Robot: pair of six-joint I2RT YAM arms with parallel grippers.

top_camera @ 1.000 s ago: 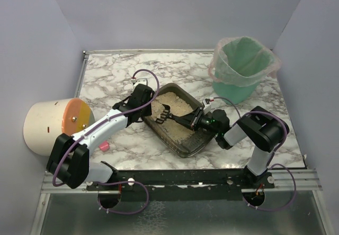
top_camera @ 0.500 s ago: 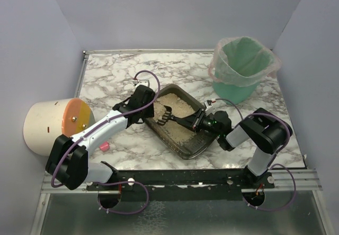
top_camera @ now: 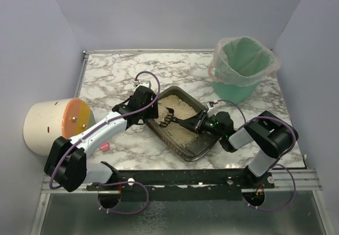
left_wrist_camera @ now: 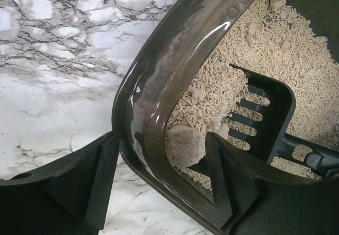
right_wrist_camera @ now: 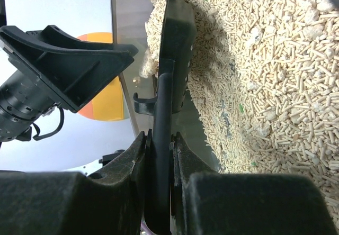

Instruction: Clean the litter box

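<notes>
No writing, label, brand or number can be read in any view. The litter box (top_camera: 193,148), the black scoop (top_camera: 167,119), the green bucket (top_camera: 233,93) and the marbled desk (top_camera: 116,76) all show plain surfaces. The cream cylinder (top_camera: 45,126) has a few small dark marks on its orange and yellow face, too small to tell as letters or figures.
</notes>
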